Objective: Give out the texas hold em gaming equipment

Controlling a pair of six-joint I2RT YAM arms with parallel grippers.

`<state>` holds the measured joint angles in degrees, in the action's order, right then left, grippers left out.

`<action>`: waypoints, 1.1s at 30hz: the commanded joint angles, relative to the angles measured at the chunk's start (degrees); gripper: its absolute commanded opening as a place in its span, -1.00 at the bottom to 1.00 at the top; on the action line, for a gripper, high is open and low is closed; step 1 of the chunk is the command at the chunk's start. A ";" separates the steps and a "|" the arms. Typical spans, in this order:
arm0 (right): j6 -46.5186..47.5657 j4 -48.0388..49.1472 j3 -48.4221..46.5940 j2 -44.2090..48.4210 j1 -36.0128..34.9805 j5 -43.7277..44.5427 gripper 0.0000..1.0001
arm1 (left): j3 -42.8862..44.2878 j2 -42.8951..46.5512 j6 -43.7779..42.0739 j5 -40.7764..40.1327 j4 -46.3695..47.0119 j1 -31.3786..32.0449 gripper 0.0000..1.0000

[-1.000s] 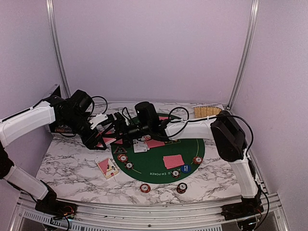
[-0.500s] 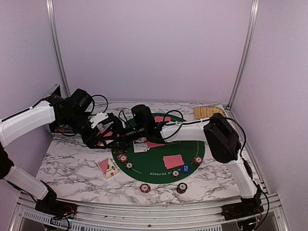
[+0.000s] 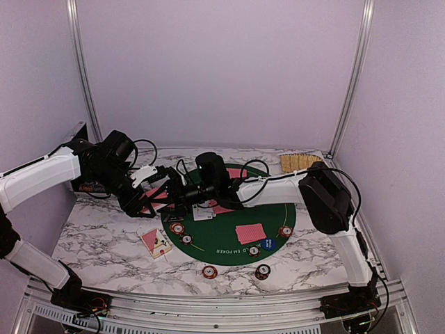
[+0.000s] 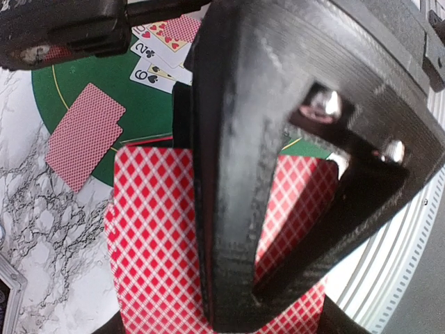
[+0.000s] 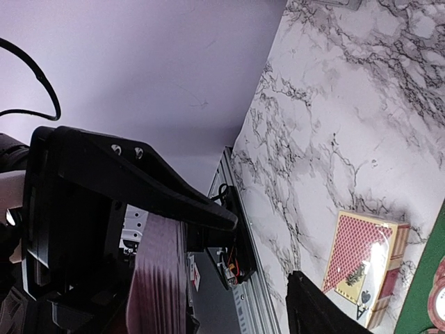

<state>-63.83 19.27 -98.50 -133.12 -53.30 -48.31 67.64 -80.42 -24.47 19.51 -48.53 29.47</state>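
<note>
Laboratory robot test cell; plain lilac wall panels [image 3: 222, 69] set between aluminium profile posts [image 3: 354, 76]; marble-patterned tabletop [image 3: 104, 240]; left arm [image 3: 38, 177] and right arm [image 3: 327, 198] bolted to a front rail [image 3: 208, 306].

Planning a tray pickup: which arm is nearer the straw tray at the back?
Right. The right arm passes just in front of the straw tray; the left arm lies far across from it.

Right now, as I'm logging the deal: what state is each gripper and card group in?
left gripper: shut on the deck
deck: held, red backs showing
right gripper: fingers around the deck, opening unclear
red-backed cards on the mat: face down
six and two: face up
</note>
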 commanded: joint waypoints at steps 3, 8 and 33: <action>0.12 0.20 3.96 3.22 1.88 1.12 0.22 | -0.14 2.45 -0.33 0.81 0.86 -0.29 -1.00; 0.43 0.53 4.79 4.45 2.33 1.04 0.13 | -0.21 2.57 -0.23 0.62 0.81 -0.29 -1.00; 0.52 3.00 10.48 11.37 4.12 1.04 -0.78 | -0.93 3.01 -0.06 -0.48 0.81 -0.29 -1.00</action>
<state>-64.20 22.48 -88.55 -124.51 -49.84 -47.83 66.74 -79.46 -24.51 18.39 -48.31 29.41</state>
